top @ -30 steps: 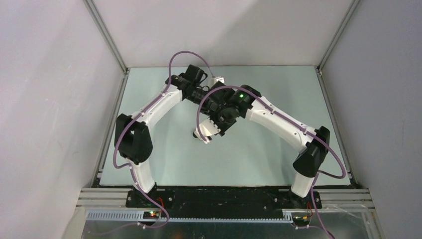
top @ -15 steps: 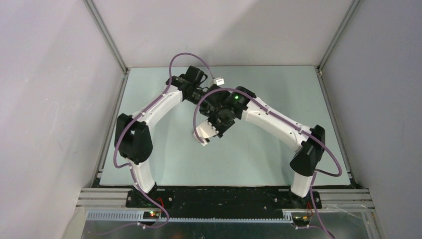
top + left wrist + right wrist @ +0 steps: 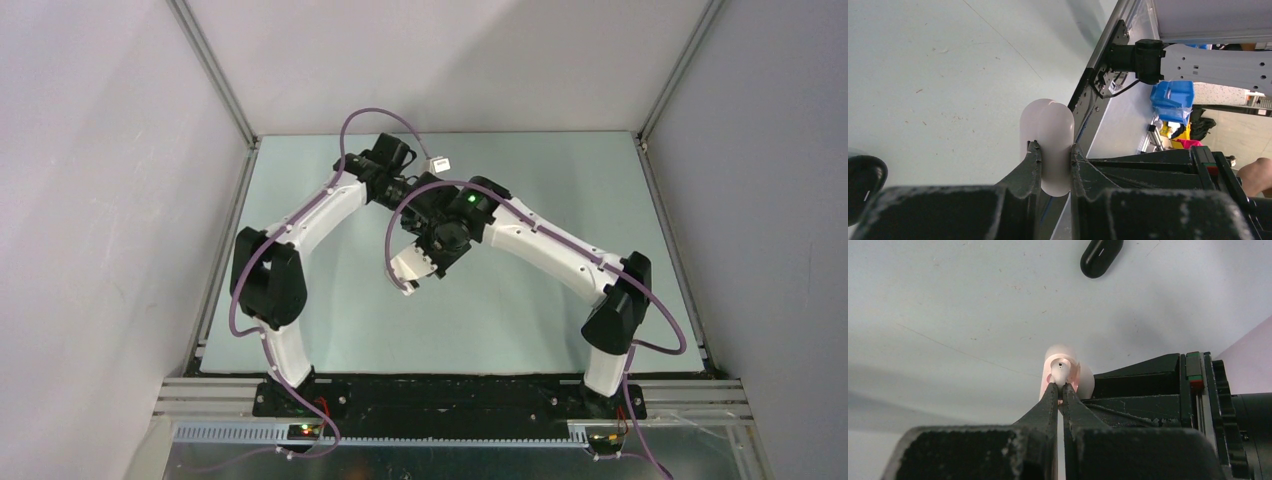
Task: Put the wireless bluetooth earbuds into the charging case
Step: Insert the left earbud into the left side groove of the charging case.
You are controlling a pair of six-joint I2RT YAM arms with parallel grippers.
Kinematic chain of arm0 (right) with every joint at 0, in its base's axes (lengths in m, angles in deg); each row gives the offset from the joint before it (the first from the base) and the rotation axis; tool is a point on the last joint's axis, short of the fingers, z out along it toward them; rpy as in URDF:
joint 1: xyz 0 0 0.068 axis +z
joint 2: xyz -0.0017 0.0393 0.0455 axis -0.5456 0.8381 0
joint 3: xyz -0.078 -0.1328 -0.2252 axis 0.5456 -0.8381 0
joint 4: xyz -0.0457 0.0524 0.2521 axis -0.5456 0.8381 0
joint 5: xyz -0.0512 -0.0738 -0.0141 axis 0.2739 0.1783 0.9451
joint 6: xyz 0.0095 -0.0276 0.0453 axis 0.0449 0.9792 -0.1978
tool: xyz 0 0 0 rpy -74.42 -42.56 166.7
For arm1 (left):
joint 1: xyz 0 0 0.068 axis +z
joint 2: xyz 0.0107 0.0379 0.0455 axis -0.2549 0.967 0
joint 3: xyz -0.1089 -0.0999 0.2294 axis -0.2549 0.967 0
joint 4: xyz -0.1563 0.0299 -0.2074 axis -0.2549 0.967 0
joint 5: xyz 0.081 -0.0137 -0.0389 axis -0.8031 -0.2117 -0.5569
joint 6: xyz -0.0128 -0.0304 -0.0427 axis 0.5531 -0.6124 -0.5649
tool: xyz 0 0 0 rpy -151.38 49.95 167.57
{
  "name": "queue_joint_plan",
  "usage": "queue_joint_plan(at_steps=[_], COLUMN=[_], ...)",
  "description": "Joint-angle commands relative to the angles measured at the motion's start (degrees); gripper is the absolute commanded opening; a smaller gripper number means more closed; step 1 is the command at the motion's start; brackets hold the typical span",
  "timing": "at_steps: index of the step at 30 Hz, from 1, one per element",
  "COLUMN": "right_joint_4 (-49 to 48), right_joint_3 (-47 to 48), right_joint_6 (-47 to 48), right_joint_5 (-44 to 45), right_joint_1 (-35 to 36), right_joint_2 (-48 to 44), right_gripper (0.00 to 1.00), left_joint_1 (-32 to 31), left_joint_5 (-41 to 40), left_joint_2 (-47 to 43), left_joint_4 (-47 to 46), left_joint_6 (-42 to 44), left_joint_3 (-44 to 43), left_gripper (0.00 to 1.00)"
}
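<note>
Above the table (image 3: 520, 300), the left hand (image 3: 1054, 147) is clenched on the white charging case (image 3: 1047, 120), whose long axis runs along the fingers. The right hand (image 3: 1059, 386) pinches a white earbud (image 3: 1060, 371), straight ahead at that case; contact unclear.
</note>
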Motion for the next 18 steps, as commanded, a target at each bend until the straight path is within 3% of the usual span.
queue_joint_plan(at_steps=[1, 18], right_joint_4=[1.46, 8.48], right_joint_3=[3.0, 8.7], right_joint_6=[-0.76, -3.66], right_joint_5=[2.29, 4.48], right_joint_1=[0.71, 1.23], right_joint_2=[0.66, 4.58], right_gripper=[0.0, 0.0], left_joint_1=[0.42, 1.22], left_joint_5=[3.68, 6.19], left_joint_2=[-0.21, 0.37], left_joint_4=[-0.92, -2.0], left_joint_6=[-1.63, -3.03], left_joint_3=[0.4, 0.94], left_gripper=[0.0, 0.0])
